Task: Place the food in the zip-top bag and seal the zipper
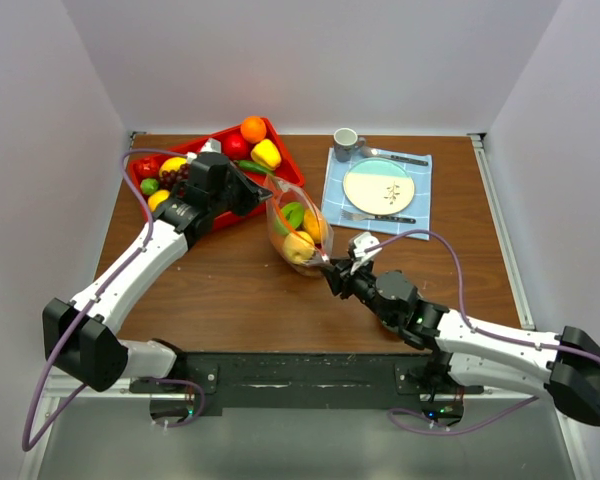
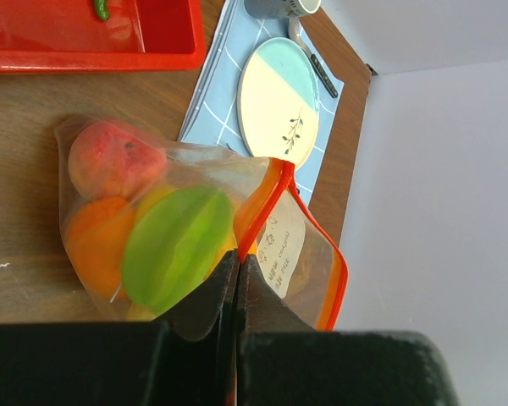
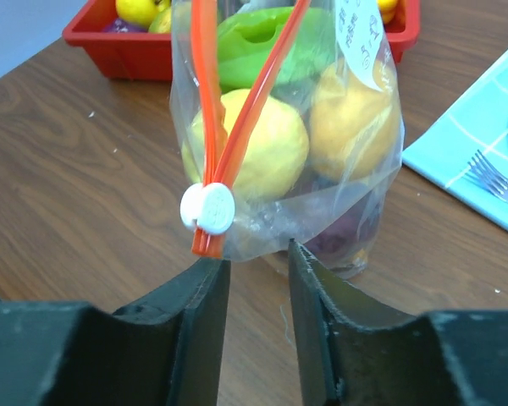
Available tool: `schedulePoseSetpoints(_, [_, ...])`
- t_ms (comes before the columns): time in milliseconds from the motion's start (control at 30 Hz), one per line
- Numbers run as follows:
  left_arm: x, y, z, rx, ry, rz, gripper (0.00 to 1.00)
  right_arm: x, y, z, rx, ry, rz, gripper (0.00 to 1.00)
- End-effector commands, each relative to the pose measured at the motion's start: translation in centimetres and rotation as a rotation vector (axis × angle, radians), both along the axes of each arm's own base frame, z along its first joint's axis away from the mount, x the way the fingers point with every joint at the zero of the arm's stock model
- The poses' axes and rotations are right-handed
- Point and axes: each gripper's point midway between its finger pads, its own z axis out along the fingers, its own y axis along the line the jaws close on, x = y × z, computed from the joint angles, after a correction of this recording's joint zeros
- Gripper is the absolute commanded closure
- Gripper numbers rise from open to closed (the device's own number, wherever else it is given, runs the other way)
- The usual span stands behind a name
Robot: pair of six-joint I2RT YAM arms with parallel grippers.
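Zip-top bag point(image 3: 356, 169) clear, crinkly, full of fruit point(image 3: 258, 148); zipper point(image 3: 205, 101) orange-red, unsealed, white slider point(image 3: 208, 208) at end. L gripper point(image 2: 237, 260) pinching bag; R gripper point(image 3: 256, 254) jaws apart, empty.

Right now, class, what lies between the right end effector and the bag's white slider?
The end of the bag's orange-red zipper, seen in the right wrist view: the right end effector sits just short of the white slider.

High rear overview; two close wrist views (opposite sides) of the zip-top bag point(image 1: 298, 230)
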Motion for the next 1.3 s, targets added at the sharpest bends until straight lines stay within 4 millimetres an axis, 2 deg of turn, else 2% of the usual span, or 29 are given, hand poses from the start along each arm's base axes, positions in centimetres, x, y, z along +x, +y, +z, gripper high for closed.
schedulePoseSetpoints(0, [0.6,0.1,3.4,-0.041,-0.087,0.01,1.0,1.4,0.6,4.3,0.096,-0.097,-0.049,0.67])
schedulePoseSetpoints(100, [0.4,0.1,3.6,-0.036,-0.093,0.0,1.0,1.8,1.0,4.3,0.085,-0.101,-0.054,0.78])
schedulePoseSetpoints(167, [0.3,0.1,3.4,-0.029,-0.09,-0.005,1.0,1.9,1.1,4.9,0.105,-0.114,-0.058,0.78])
schedulePoseSetpoints(400, [-0.1,0.4,3.5,-0.016,-0.093,-0.003,1.0,1.8,1.4,5.6,0.128,-0.123,-0.042,0.65])
schedulePoseSetpoints(567, [0.0,0.2,3.5,-0.024,-0.093,-0.009,1.0,2.0,1.5,5.4,0.133,-0.123,-0.048,0.64])
schedulePoseSetpoints(600, [0.0,0.2,3.5,-0.023,-0.093,-0.012,1.0,2.0,1.6,5.3,0.129,-0.123,-0.049,0.66])
schedulePoseSetpoints(667, [0.1,0.3,3.6,-0.019,-0.101,-0.012,1.0,2.1,1.5,5.2,0.122,-0.122,-0.055,0.77])
schedulePoseSetpoints(700, [0.0,0.3,3.6,-0.007,-0.107,-0.021,1.0,2.1,1.3,5.5,0.13,-0.127,-0.061,0.81])
schedulePoseSetpoints(733, [0.0,0.3,3.8,-0.001,-0.116,-0.023,1.0,2.2,1.2,5.7,0.132,-0.129,-0.069,0.88])
schedulePoseSetpoints(833, [-0.2,0.4,4.1,0.023,-0.144,-0.046,1.0,2.2,0.8,6.4,0.135,-0.132,-0.079,1.0])
schedulePoseSetpoints(933, [-0.5,0.5,4.1,0.057,-0.179,-0.082,1.0,2.1,0.6,7.0,0.137,-0.129,-0.083,1.0])
schedulePoseSetpoints(1000, [-0.7,0.5,4.1,0.103,-0.219,-0.119,0.95,1.9,0.4,6.9,0.136,-0.122,-0.083,1.0])
schedulePoseSetpoints(1100, [-1.1,1.2,4.6,0.203,-0.287,-0.169,0.78,1.5,0.1,6.4,0.136,-0.107,-0.075,1.0])
schedulePoseSetpoints(1167, [-1.3,1.2,5.9,0.259,-0.36,-0.226,0.65,1.1,0.3,6.2,0.122,-0.097,-0.045,1.0])
schedulePoseSetpoints(1200, [-1.5,1.4,6.3,0.348,-0.422,-0.283,0.59,0.9,0.4,6.0,0.113,-0.091,-0.033,1.0])
schedulePoseSetpoints(1233, [-1.4,1.4,7.8,0.388,-0.481,-0.312,0.53,0.7,0.4,5.6,0.094,-0.079,-0.024,1.0])
schedulePoseSetpoints(1267, [-1.9,0.8,8.5,0.414,-0.529,-0.388,0.52,0.7,0.4,5.8,0.091,-0.077,-0.019,1.0])
